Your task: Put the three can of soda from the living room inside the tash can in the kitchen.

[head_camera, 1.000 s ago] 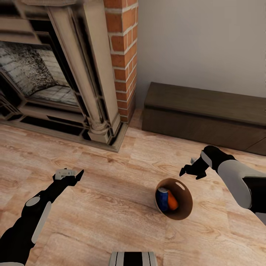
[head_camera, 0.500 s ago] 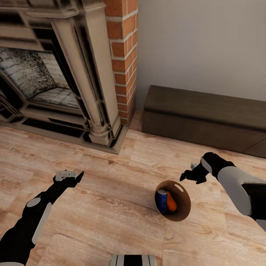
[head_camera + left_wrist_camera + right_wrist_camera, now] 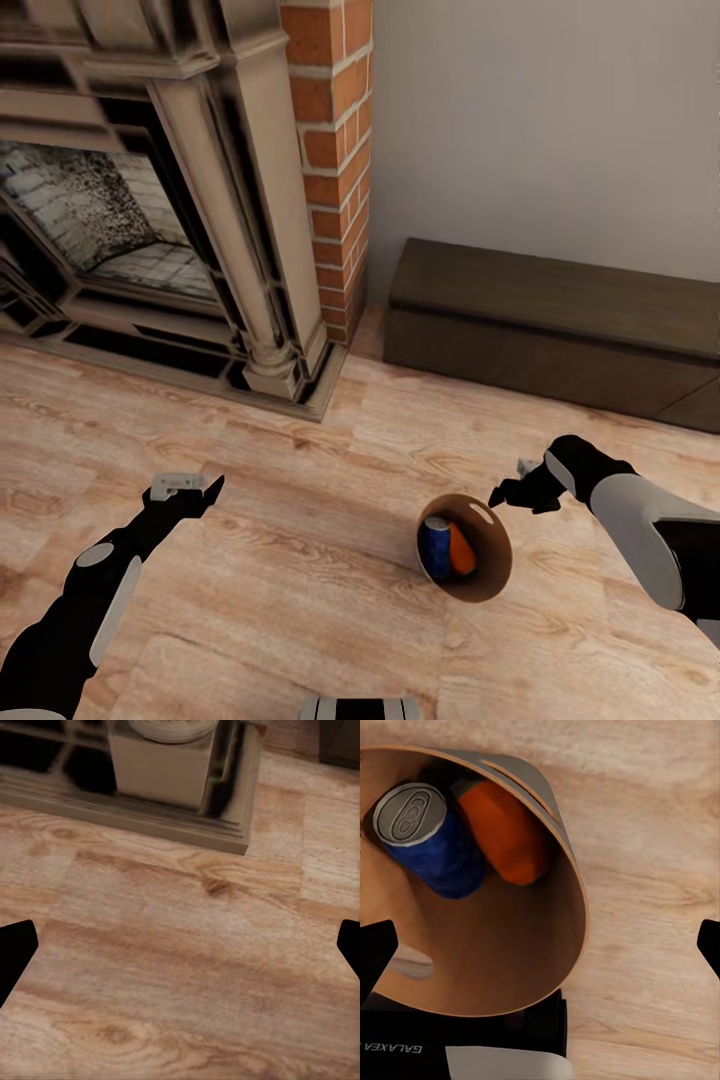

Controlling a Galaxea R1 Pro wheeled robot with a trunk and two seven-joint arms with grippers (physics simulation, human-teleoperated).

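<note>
Head view: the tash can (image 3: 492, 578) is standing on the light wood floor (image 3: 300, 560) of the living room, mouth up, well short of the fireplace (image 3: 150, 200) and the low dark cabinet (image 3: 550, 320). 2 cans are showing inside it, the blue can (image 3: 434, 546) and an orange can (image 3: 461, 550), both leaning against the inner wall, long axes tilted but closer to upright than flat. A third can I cannot make out. The right gripper (image 3: 507, 492) is hovering just beside the bin's far rim, slightly above it; it is the nearer arm by a wide margin. The left gripper (image 3: 190, 488) is hanging well apart from the bin, over bare floor.

Left wrist view: dark fingertips (image 3: 16, 949) are sitting at both picture edges, spread wide, nothing between them but floor and the fireplace base (image 3: 161, 772).

Right wrist view: looking straight down into the tash can (image 3: 510, 960), blue can (image 3: 431, 840) touching orange can (image 3: 506, 832). Fingertips (image 3: 375, 952) are spread wide, gripping nothing. My reading: the bin itself is the next thing to grasp, by its rim.
</note>
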